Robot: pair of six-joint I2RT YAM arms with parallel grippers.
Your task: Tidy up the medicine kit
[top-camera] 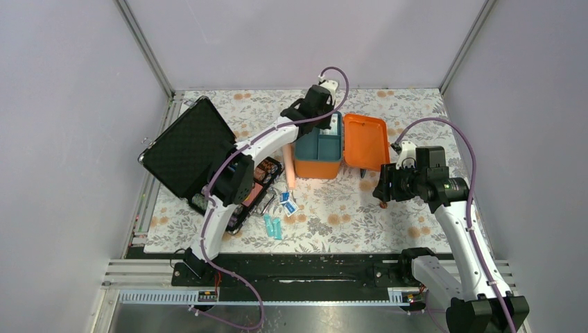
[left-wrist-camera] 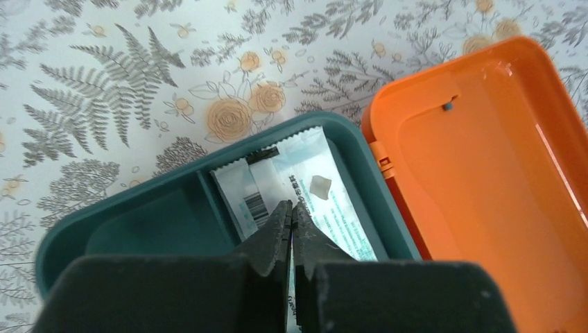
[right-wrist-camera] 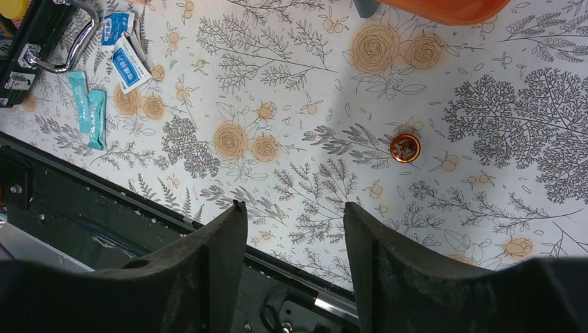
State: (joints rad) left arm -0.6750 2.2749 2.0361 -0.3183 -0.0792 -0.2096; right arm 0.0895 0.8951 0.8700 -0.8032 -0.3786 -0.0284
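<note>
- Left gripper (left-wrist-camera: 291, 208): note that both fingers are pressed together, with no gap at the tips.
- Directly under those tips you see a white sachet (left-wrist-camera: 305, 187). It lies flat in the tray compartment nearest the lid. You cannot tell whether the tips touch it.
- The medicine kit (left-wrist-camera: 152, 229) stands open beneath the left gripper. In the wrist view, a second dark teal compartment lies left of the fingers. The orange lid (left-wrist-camera: 485, 173) is folded back onto the floral cloth (right-wrist-camera: 312, 83) to their right.
- Right gripper (right-wrist-camera: 295, 208): note that the fingers stand apart with nothing between them. It hangs over the cloth, to the lid side of the kit and apart from it.
- Ahead of the right gripper and slightly right, you find a small round orange cap (right-wrist-camera: 405, 148) on the cloth.
- Farther ahead and left of it lie blue-and-white sachets (right-wrist-camera: 125, 62) and teal packets (right-wrist-camera: 90, 111), near the black case (right-wrist-camera: 41, 35).
</note>
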